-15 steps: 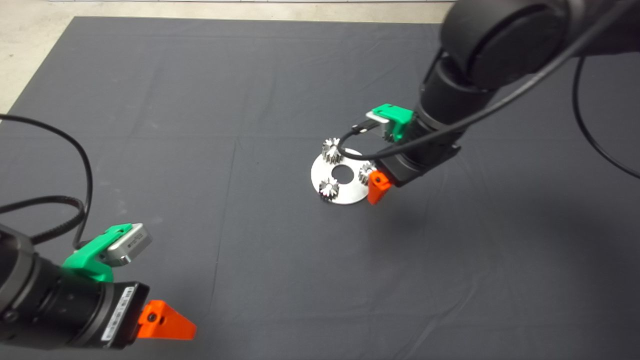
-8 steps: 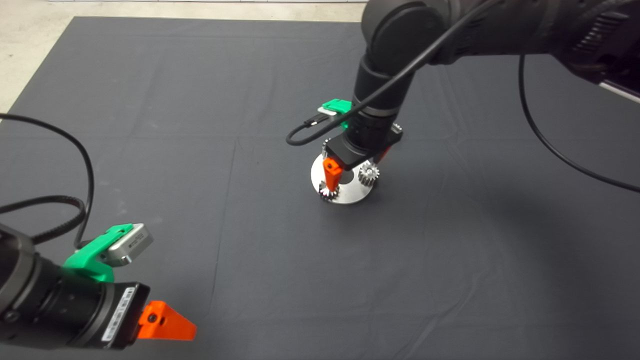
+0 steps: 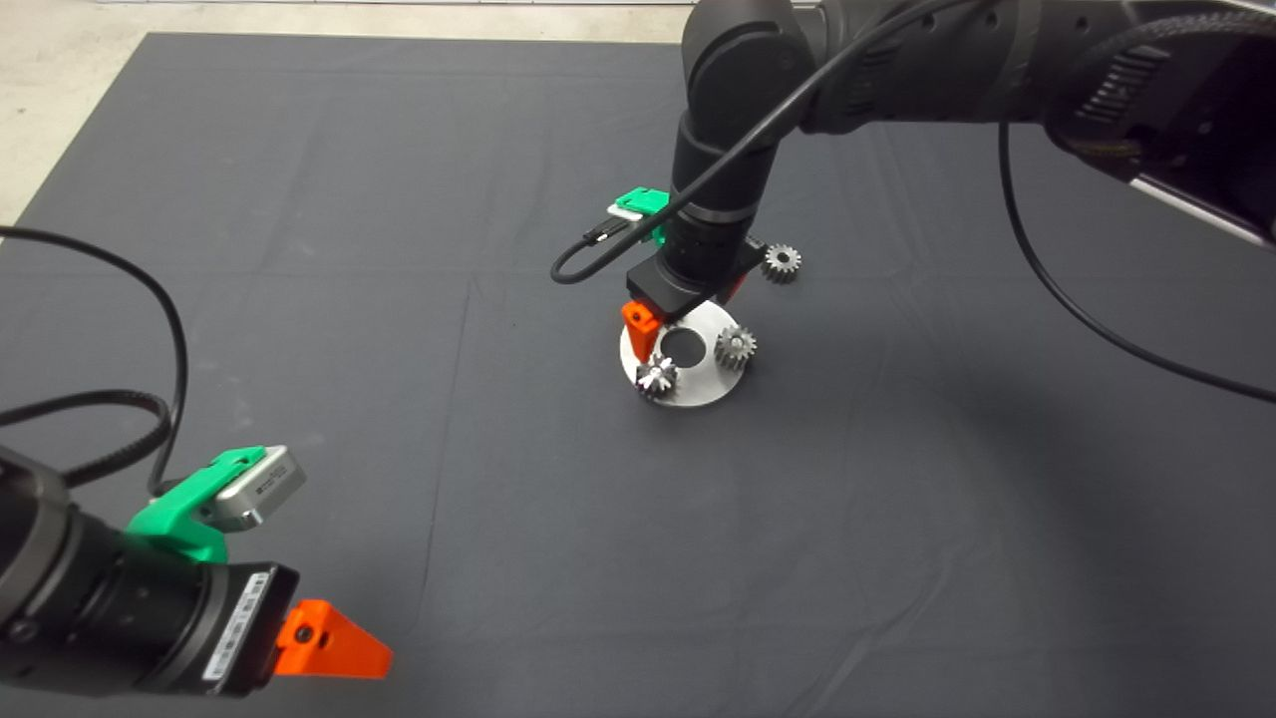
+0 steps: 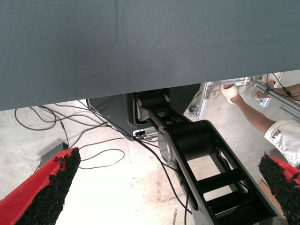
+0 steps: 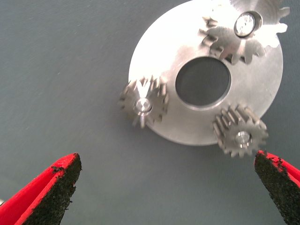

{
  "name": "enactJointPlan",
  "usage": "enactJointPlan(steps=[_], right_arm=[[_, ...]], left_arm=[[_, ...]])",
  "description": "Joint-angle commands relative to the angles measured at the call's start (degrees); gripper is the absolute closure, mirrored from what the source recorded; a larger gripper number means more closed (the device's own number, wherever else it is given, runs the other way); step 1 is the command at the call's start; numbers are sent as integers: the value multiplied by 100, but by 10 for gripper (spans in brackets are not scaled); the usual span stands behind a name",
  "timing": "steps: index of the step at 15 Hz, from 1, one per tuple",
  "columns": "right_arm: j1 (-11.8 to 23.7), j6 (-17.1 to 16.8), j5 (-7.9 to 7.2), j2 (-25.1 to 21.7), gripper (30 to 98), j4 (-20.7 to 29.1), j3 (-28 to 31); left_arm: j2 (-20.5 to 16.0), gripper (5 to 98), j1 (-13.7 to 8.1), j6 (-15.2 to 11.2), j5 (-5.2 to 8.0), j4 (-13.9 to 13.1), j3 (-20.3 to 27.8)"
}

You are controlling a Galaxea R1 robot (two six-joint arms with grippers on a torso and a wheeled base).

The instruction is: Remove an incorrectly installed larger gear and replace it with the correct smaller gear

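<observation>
The right arm reaches in from the upper right of the head view, its wrist pointing straight down, so the right gripper point(image 3: 682, 307) hangs over the far edge of the plate point(image 3: 703, 384) on the mat point(image 3: 299, 249). Its 2 fingers point(image 5: 51, 190) stand wide apart, holding nothing. The plate carries 3 gears: the larger gear point(image 5: 241, 30) on the peg under the gripper, and 2 small bright ones. The smaller gear point(image 3: 781, 261) lies alone on the mat, just beyond the plate. The left gripper point(image 3: 329, 643) waits at the lower left, jaws spread.
</observation>
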Motion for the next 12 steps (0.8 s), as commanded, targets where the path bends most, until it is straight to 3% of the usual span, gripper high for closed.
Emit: enactJointPlan(steps=[1,12], right_arm=[[-233,-122,-690,65,308,-832,-270],[-417,-245,-664,145,308,-1284,-847]], left_arm=[[0,53,-9,14,10,18,60],[-4,53,-9,14,10,10,60]])
